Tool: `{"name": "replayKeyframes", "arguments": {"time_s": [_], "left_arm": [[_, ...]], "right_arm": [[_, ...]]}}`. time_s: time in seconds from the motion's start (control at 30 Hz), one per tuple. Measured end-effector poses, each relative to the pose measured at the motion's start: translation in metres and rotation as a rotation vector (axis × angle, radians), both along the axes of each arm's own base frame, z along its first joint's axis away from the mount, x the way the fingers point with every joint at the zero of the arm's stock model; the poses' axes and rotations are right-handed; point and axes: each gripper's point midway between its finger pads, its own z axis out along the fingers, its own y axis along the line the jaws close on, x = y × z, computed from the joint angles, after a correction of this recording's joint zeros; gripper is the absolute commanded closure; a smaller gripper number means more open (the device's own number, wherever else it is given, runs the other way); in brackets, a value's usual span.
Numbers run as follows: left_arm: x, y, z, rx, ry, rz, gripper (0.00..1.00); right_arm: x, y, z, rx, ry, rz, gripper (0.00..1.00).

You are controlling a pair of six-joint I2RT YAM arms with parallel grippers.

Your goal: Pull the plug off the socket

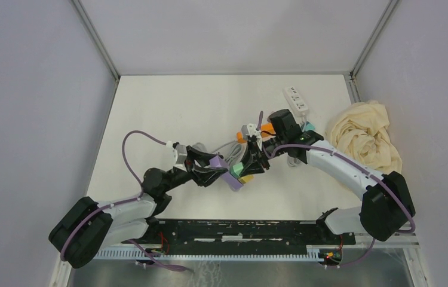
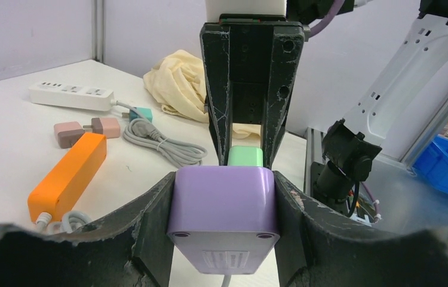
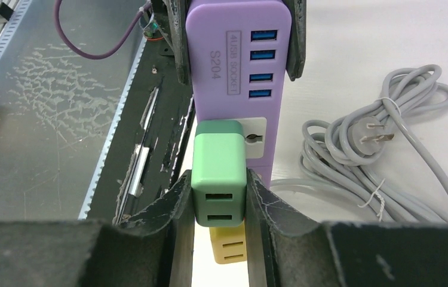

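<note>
Over the near middle of the table, the left gripper [image 1: 223,172] holds the purple power strip [image 3: 236,78] by its two long sides, its fingers set about half apart around the body. The right gripper [image 3: 218,197] is closed on the green plug [image 3: 218,164], which sits in the strip's socket, just beside a yellow plug [image 3: 227,248]. I judge the pull can fail if it goes crooked: the smooth green block may slip from the pads, or the strip may slide out of the left fingers and follow the plug.
</note>
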Motion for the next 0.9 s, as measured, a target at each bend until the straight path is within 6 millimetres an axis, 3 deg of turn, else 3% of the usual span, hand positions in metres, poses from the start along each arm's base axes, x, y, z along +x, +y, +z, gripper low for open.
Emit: {"name": "replayKeyframes", "arguments": {"time_s": [0.37, 0.6, 0.73, 0.9], "left_arm": [[0.001, 0.000, 0.006, -0.006, -0.020, -0.006, 0.97], [0.006, 0.002, -0.004, 0.021, 0.013, 0.006, 0.97], [0.004, -0.002, 0.001, 0.015, -0.017, -0.024, 0.97], [0.012, -0.003, 0.004, 0.006, -0.022, -0.018, 0.97]], "right_arm": [[0.006, -0.002, 0.009, -0.031, 0.069, 0.051, 1.00], [0.006, 0.000, 0.000, -0.077, -0.036, 0.003, 1.00], [0.004, -0.002, 0.008, -0.082, -0.082, -0.047, 1.00], [0.013, -0.005, 0.008, -0.055, 0.013, -0.023, 1.00]]}}
